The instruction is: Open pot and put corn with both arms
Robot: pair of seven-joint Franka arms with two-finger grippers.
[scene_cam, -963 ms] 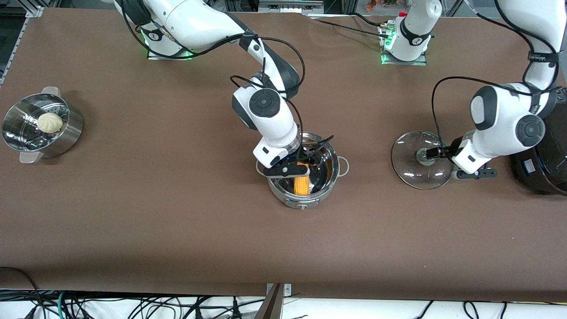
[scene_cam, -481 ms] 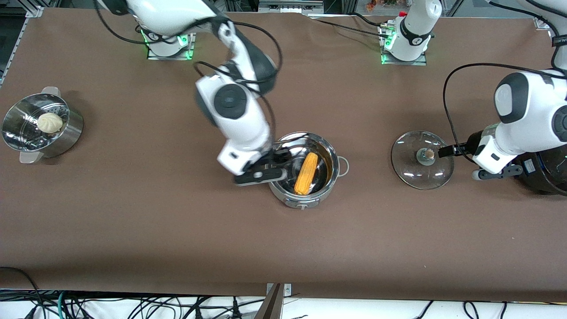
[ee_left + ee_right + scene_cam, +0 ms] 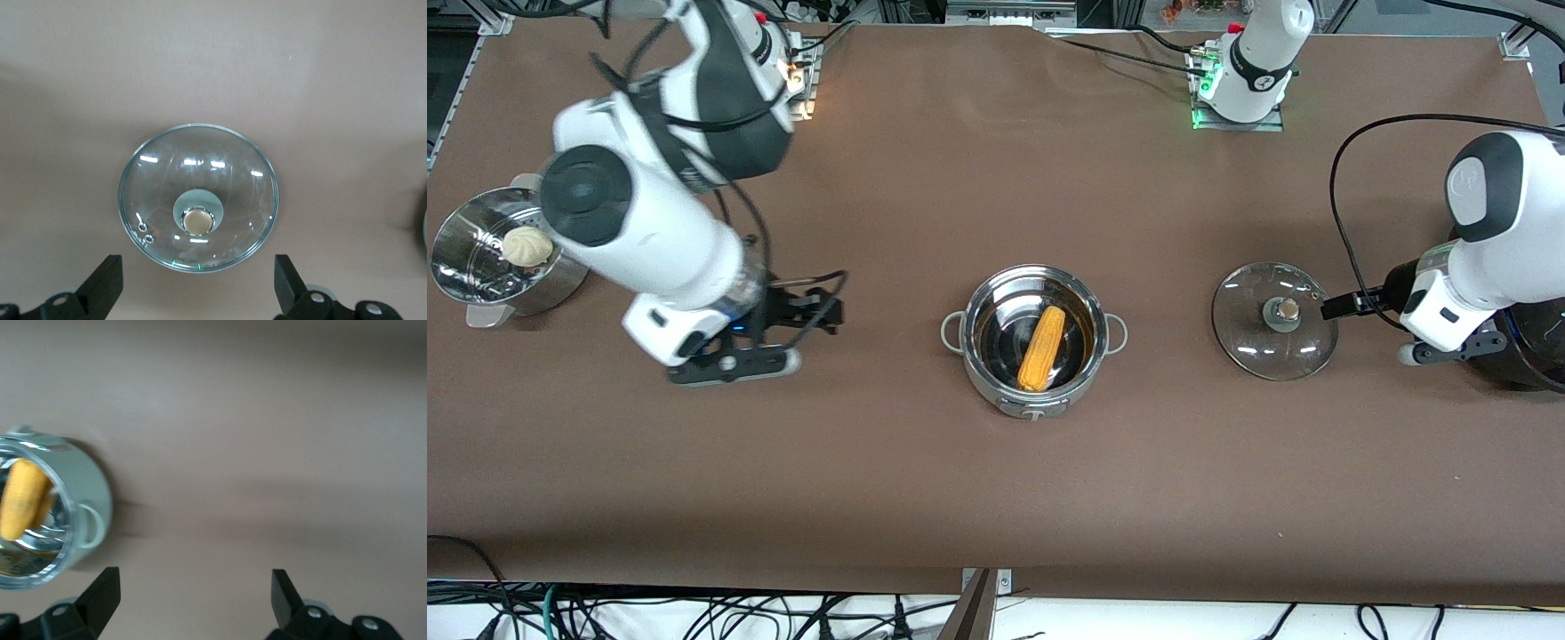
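The steel pot [image 3: 1034,396] stands uncovered at the table's middle, with the yellow-orange corn [image 3: 1042,347] lying slanted inside it. Its glass lid [image 3: 1249,342] rests on the table toward the left arm's end, grey knob [image 3: 1285,309] up. My left gripper [image 3: 1338,307] hangs open beside the lid, between it and the black cooker, holding nothing. The left wrist view shows the lid [image 3: 200,167] just ahead of the left gripper [image 3: 197,290]. My right gripper [image 3: 827,307] is open and empty over bare table between pot and steamer. In the right wrist view, pot [image 3: 90,493] and corn [image 3: 23,497] lie off to one side of the right gripper [image 3: 193,600].
A perforated steel steamer [image 3: 560,284] holding a white bun [image 3: 527,246] stands at the right arm's end of the table. A big black cooker [image 3: 1529,356] sits at the left arm's end, close under the left arm's wrist.
My right gripper let go of the corn in the pot and swung away toward the steamer. My left gripper drew back from the lid's knob toward the cooker.
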